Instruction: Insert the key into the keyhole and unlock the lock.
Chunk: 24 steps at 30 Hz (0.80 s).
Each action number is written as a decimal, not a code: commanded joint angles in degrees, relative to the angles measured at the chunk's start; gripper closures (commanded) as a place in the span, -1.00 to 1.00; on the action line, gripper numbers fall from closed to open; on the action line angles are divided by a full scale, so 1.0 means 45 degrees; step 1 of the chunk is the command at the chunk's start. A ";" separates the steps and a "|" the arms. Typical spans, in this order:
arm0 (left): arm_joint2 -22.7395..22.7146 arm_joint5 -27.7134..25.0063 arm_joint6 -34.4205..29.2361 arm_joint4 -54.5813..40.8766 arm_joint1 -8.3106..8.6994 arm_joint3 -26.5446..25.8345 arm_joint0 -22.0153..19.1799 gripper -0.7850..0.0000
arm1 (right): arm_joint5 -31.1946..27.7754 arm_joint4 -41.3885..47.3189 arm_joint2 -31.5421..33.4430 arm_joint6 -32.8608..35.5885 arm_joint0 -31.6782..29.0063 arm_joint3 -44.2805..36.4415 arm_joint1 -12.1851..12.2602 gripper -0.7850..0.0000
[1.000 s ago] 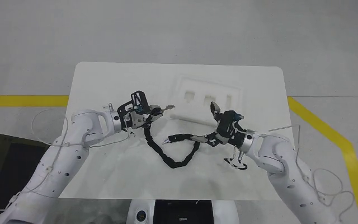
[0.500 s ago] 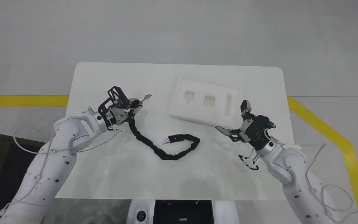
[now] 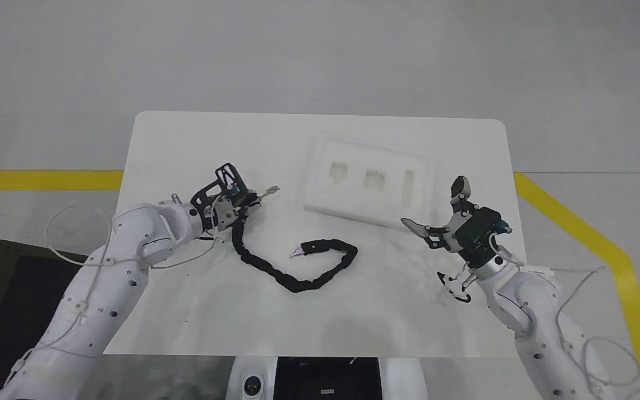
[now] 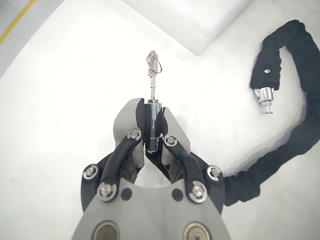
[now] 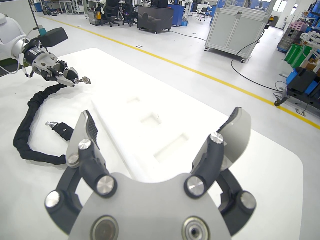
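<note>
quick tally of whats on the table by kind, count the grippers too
chain lock: 1
key: 1
foam tray: 1
grippers: 2 (left gripper, right gripper)
total: 5

- Left gripper (image 4: 153, 104) pinched tight on the lock cylinder (image 4: 152, 118), arm bent at the elbow.
- Right gripper (image 5: 162, 118) raised, jaws spread wide, forearm angled inward.

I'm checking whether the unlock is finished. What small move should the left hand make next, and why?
Probably lower the lock body to the table and let go: the key sits in its keyhole, the chain's pin end lies free, apart from it, and the right hand is open, empty.
</note>
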 commanded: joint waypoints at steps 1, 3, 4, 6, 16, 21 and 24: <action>0.0123 0.0042 -0.0202 0.0012 -0.0041 0.0067 -0.0134 0.39 | 0.0000 0.0000 0.0000 0.0000 0.0000 -0.0001 0.0000 -1.00; 0.0232 0.0048 -0.0209 -0.0027 -0.0088 0.0166 -0.0256 -0.95 | 0.0000 0.0000 0.0000 0.0000 0.0000 -0.0001 0.0000 -1.00; 0.0287 0.0012 -0.0212 -0.0039 -0.0108 0.0218 -0.0311 -1.00 | 0.0000 0.0000 0.0000 0.0000 0.0000 -0.0001 0.0000 -1.00; 0.0358 -0.0006 -0.0201 -0.0081 -0.0145 0.0323 -0.0415 -1.00 | 0.0000 0.0000 0.0000 0.0000 0.0000 -0.0001 0.0000 -1.00; -0.0810 0.0155 0.1737 -0.0762 -0.0037 -0.0107 0.0385 -1.00 | 0.0000 0.0000 0.0000 0.0000 0.0000 -0.0001 0.0000 -1.00; -0.2288 0.1093 0.3804 0.0737 0.0189 -0.1254 0.1527 -1.00 | 0.0000 0.0000 0.0000 0.0000 0.0000 -0.0001 0.0000 -1.00; -0.3037 0.2380 0.5396 0.1463 0.0230 -0.1568 0.2351 -1.00 | 0.0000 0.0000 0.0000 0.0000 0.0000 -0.0001 0.0000 -1.00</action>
